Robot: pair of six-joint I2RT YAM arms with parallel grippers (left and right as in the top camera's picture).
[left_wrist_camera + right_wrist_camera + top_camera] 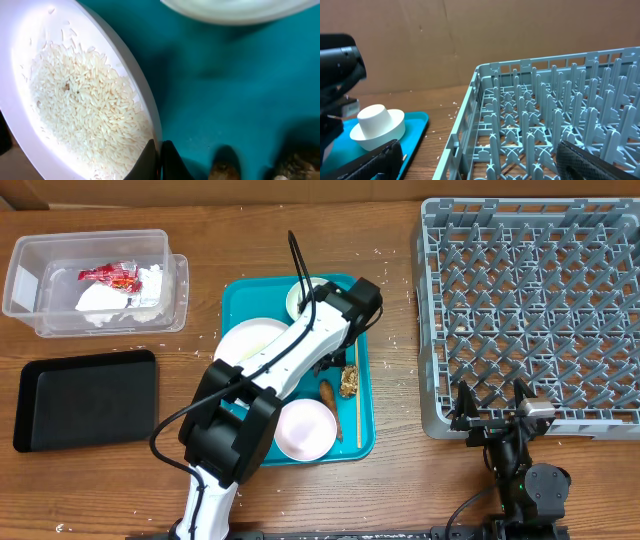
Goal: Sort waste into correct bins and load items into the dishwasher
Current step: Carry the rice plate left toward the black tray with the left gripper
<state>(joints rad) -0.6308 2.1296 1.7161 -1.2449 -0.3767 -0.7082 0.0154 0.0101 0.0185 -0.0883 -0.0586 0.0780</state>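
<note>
Crowding the plate (245, 336): bowl (305, 430), food scraps (348, 382).

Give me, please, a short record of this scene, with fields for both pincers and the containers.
left pincer: shut on rim of rice plate, over teal tray
right pincer: open, holding nothing, by dishwasher rack
clear bin: red wrapper, crumpled paper
black tray: nothing in it

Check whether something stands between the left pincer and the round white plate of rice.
Nothing visible does. The left pincer grips the rim of the round white plate of rice, one finger on each side, above the teal plastic tray.
</note>
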